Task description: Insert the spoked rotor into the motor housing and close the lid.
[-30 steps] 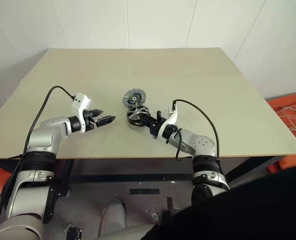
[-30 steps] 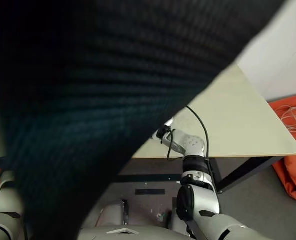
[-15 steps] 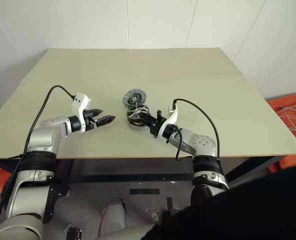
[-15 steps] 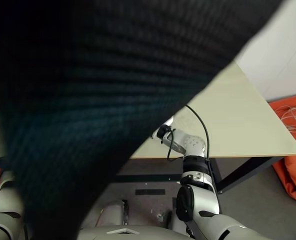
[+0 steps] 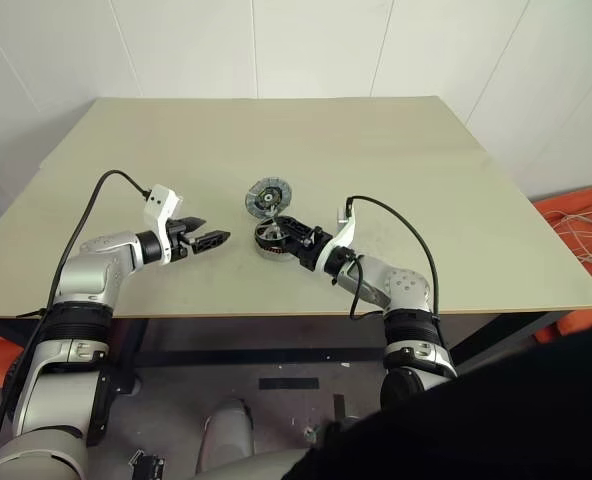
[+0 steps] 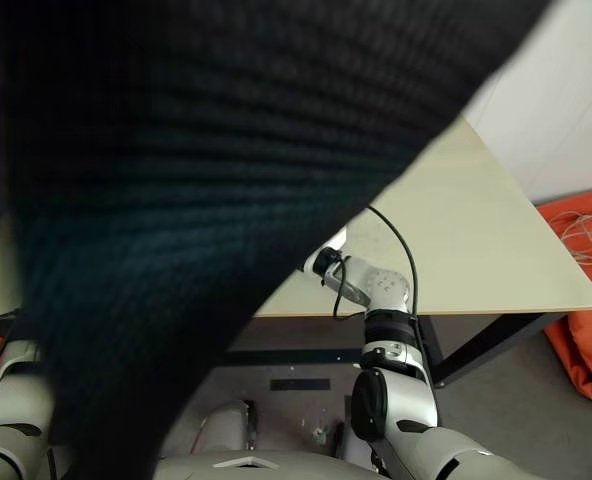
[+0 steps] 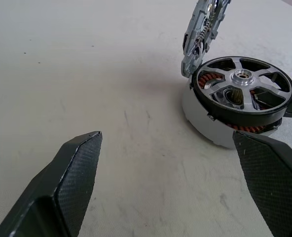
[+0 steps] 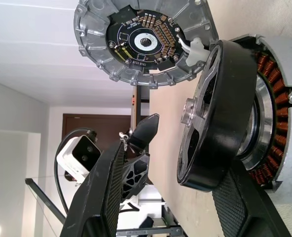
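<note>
Right gripper (image 5: 294,234) stands apart around the spoked rotor (image 7: 243,89), which sits crooked in the motor housing (image 7: 202,118). Left gripper (image 5: 216,239) waits wide apart. The lid (image 5: 267,197) leans upright, not closed.

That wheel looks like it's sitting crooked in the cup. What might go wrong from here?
The rotor sits tilted in the housing, not fully seated, and the right end effector is opening around it. Let go like this, it may stay cocked or jam.

The lid stands on edge against the housing. A nudge might topple it, and closing it over a raised rotor probably won't work.
</note>
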{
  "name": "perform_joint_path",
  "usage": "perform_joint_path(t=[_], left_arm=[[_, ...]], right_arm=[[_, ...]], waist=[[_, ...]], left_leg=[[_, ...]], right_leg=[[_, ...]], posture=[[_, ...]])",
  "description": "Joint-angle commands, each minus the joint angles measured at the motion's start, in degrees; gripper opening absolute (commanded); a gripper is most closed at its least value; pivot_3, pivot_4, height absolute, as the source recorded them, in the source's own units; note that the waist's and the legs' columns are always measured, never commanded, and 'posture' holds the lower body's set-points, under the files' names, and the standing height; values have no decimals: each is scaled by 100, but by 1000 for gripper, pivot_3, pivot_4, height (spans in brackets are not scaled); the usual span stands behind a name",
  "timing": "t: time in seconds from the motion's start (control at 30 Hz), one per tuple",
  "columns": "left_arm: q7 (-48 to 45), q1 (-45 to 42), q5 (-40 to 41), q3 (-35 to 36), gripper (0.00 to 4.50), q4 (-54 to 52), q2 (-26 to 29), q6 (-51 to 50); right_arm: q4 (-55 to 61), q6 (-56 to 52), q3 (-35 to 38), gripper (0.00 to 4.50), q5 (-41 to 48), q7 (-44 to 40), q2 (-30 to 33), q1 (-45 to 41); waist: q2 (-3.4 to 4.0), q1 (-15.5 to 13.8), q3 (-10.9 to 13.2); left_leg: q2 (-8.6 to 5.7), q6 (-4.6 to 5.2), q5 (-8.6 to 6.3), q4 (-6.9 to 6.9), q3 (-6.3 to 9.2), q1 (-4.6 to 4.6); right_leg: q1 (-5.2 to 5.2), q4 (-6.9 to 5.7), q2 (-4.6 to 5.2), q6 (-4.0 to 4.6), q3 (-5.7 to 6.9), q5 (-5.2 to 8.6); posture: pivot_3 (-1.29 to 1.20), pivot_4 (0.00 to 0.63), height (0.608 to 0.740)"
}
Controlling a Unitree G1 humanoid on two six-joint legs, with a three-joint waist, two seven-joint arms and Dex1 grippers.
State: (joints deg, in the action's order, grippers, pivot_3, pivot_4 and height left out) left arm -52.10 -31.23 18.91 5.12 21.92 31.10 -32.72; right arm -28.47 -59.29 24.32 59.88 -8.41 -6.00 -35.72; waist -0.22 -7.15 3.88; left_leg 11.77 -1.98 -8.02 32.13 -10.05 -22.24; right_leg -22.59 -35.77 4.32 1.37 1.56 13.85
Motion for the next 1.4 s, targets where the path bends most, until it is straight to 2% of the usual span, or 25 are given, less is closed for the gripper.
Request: perform_joint_path(t=[0.03, 0.53, 0.7, 0.87, 0.97, 1.17, 1.2, 1.4], left_arm=[[15, -126, 8, 27, 4500, -79, 37, 105], [31, -195, -11, -49, 4500, 24, -48, 179], [30, -197, -18, -61, 4500, 48, -63, 212], [35, -211, -25, -55, 4500, 84, -58, 247], [45, -206, -22, -42, 4500, 83, -47, 257], [84, -140, 2, -13, 4500, 29, -38, 256], [92, -133, 3, -11, 4500, 25, -40, 258], [151, -116, 27, 7, 4500, 7, -63, 271]], right_arm=[[459, -35, -60, 2942, -7, 10, 82, -39], [1549, -70, -280, 2942, -345, 79, 595, 515], [1680, 456, -673, 2942, -872, -367, 808, 499], [1507, 806, -1156, 2942, -1353, -644, 751, 294], [1411, 968, -1294, 2368, -1559, -746, 692, 195], [1263, 1210, -1581, 222, -1943, -997, 651, 14], [1240, 1218, -1611, 41, -1979, -1038, 648, -17], [1010, 1203, -1955, 41, -2311, -1321, 591, -188]], waist=[[0, -2, 0], [-1, -13, 0], [-1, -12, 0], [0, 3, 0], [-1, 1, 0], [0, -11, 0], [0, -6, 0], [-1, 3, 0]], left_leg=[[0, 0, 0, 0, 0, 0], [-1, 0, 0, 0, 0, 1], [-1, -1, 1, 0, 0, 1], [0, -1, 1, 0, 0, 1], [0, -1, 0, 0, 0, 1], [-2, 0, 0, 1, 0, 1], [-1, 0, 0, 2, 1, 2], [0, 0, 0, 2, 1, 4]], right_leg=[[0, 0, 0, 0, 0, 0], [2, 1, 0, -1, 0, 0], [2, 1, 0, -1, 0, 0], [0, 1, -1, 0, 0, 0], [1, 1, -1, 0, 0, 0], [6, 2, 0, 0, 0, 0], [6, 2, 0, 0, 0, 0], [7, 0, -1, 1, 1, 0]], posture=[[0, 0, 740], [0, 0, 740], [0, 0, 740], [0, 0, 740], [0, 0, 740], [0, 0, 740], [0, 0, 740], [0, 0, 740]])
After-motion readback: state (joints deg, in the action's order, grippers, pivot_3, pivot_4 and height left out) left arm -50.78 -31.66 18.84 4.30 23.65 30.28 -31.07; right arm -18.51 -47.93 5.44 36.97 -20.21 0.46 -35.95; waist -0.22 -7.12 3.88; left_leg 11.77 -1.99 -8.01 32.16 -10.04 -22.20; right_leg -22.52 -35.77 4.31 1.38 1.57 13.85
